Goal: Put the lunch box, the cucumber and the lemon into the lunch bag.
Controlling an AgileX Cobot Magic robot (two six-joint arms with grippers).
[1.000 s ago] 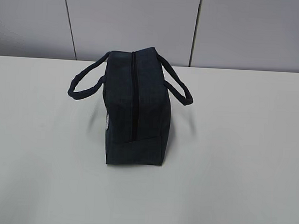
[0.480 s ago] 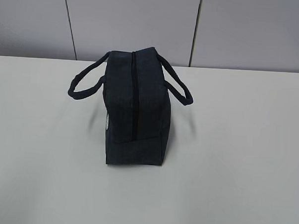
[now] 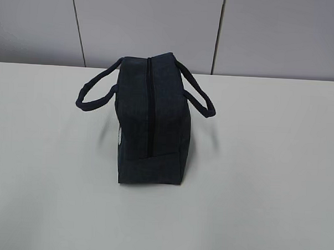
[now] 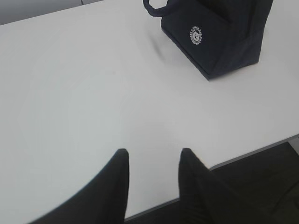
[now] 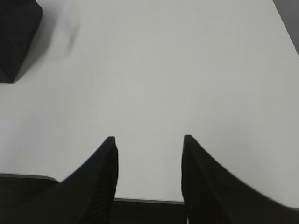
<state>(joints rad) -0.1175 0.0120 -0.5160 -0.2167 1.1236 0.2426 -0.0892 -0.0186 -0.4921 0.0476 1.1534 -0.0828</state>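
Item one, the lunch bag (image 3: 150, 124): we record a dark navy fabric bag standing upright toward the far edge of the desk (image 3: 264, 190), roughly midway between its left and right edges. One narrow end faces the near edge. The zipper (image 3: 150, 107) runs as a black line along the top and partway down that near end, and we read it as drawn shut, so we judge the bag has to be opened before anything can go in. Two loop handles (image 3: 93, 97) droop outward, one to each side, leaving the zipper line unobstructed. A small round white logo (image 4: 197, 36) sits on the side panel, clearest in the left wrist view.

Item two, the left hand (image 4: 152, 156): two dark fingers apart, nothing between them, hanging over the desk's near edge, well apart from the bag. We take this as a waiting posture.

Item three, the right hand (image 5: 149, 142): fingers likewise spread and empty, poised above the near edge on the right, with only a corner of the bag in the upper left of its view.

Items not located: the lunch box, the cucumber and the lemon appear in none of our views. We cannot tell whether they lie inside the shut bag or somewhere off the desk. The desk surface around the bag shows only plain white.
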